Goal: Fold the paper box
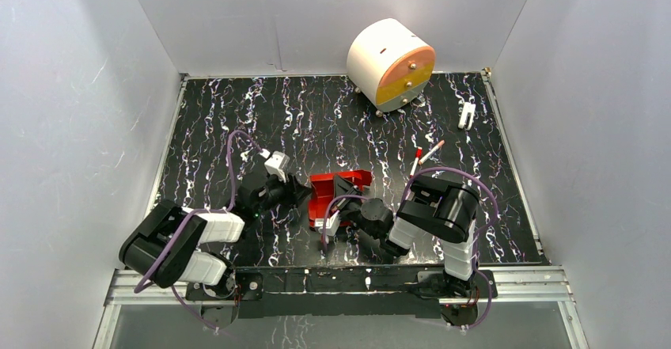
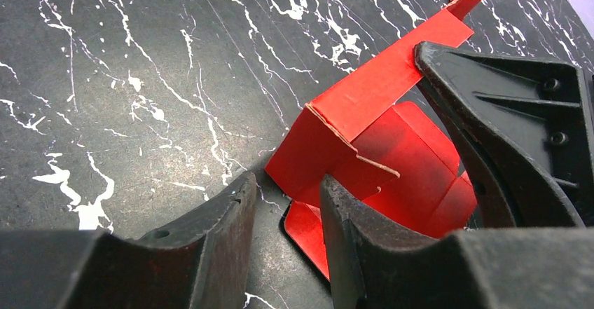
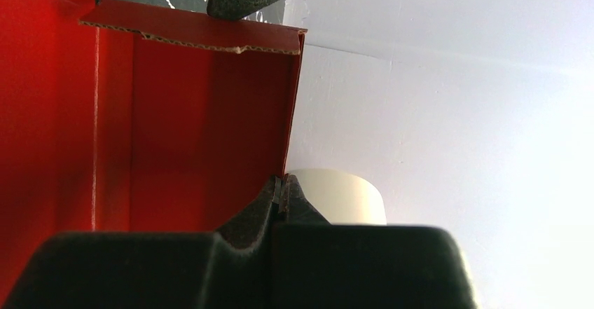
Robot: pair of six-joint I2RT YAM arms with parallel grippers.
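No legible txt anywhere.

Both arms are the same build, left arm (image 1: 186, 242) and right arm (image 1: 443, 214): chunky matte black joint housings with glossy white shell sections. A thin purple cable (image 1: 234, 147) loops off each. There's a small white camera block (image 1: 277, 163) on the left wrist. The left gripper (image 2: 287, 181) has curved, grainy black plastic fingers (image 2: 210, 242). The right gripper (image 3: 281, 191) has the same black plastic, with moulded ribs and two recessed screws (image 2: 552, 84) on one finger.
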